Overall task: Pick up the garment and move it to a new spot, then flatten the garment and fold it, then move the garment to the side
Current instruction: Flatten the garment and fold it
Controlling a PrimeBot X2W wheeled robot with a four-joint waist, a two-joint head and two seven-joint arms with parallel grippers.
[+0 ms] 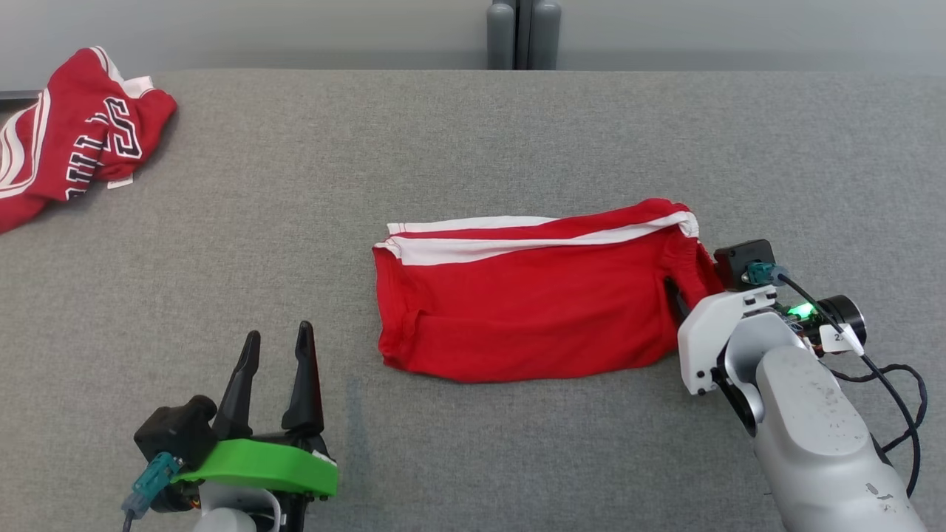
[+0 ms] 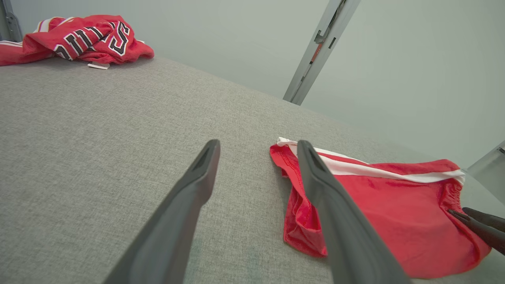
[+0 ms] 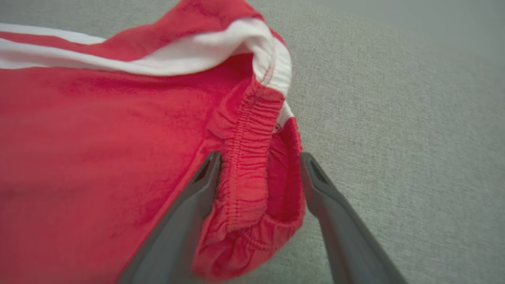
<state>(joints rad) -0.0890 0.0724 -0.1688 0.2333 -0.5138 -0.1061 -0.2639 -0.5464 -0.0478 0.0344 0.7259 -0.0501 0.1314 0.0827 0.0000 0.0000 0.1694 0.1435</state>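
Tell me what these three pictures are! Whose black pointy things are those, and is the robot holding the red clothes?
This is a robot with two arms. Each arm ends in a gripper, a hand made of two long dark fingers. One picture comes from a camera on its head, looking down at a grey cloth-covered table. The other two come from small cameras on its wrists, so those fingers look huge.

The left gripper is open, over bare table, holding nothing. The right gripper is open too, with one finger on each side of the stretchy waistband of the folded red shorts with white stripes. It has not squeezed shut, so nothing is held yet.

Far off at the table's left corner lies a crumpled red T-shirt with dark lettering.
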